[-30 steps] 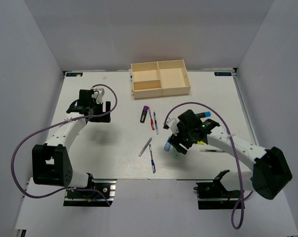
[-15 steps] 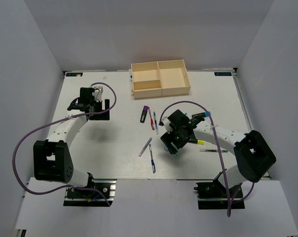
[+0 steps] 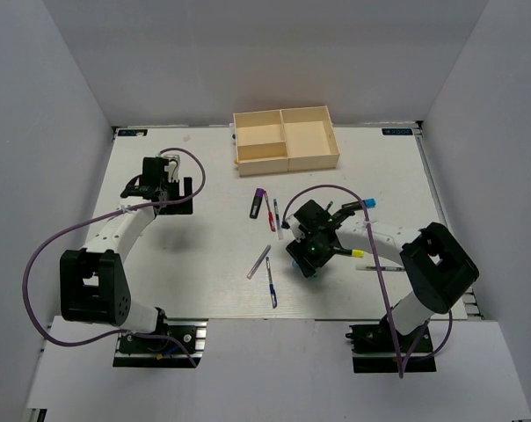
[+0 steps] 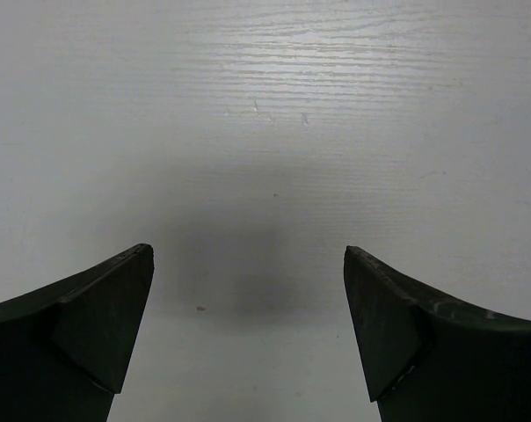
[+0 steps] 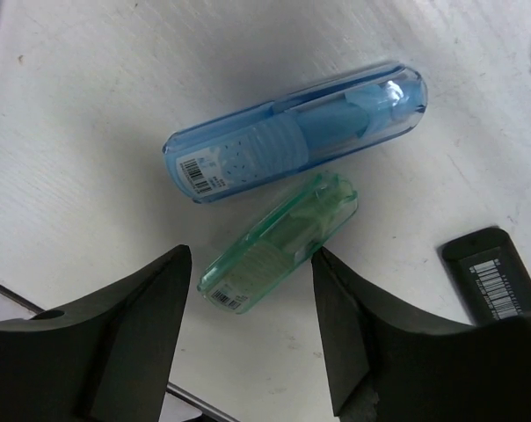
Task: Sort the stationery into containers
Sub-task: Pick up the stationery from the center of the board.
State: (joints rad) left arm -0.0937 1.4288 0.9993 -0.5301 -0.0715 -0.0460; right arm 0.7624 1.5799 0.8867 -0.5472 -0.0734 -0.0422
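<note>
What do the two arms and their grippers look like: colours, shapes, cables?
Both are alike. The left arm and right arm have white links between bulky black joints. A thin purple cable loops along the left arm, and another along the right. The left gripper and right gripper each have two dark, matte, wedge-shaped fingers. No readable markings show.

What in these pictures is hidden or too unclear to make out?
- Top view: the right pincer largely covers the translucent blue oblong case and the smaller translucent green case; only its wrist view shows them.
- Right wrist view: a black barcoded piece is cut off by a pincer finger, so its kind is unclear.
- Top view: print on the thin blue pen is too small to read.
</note>
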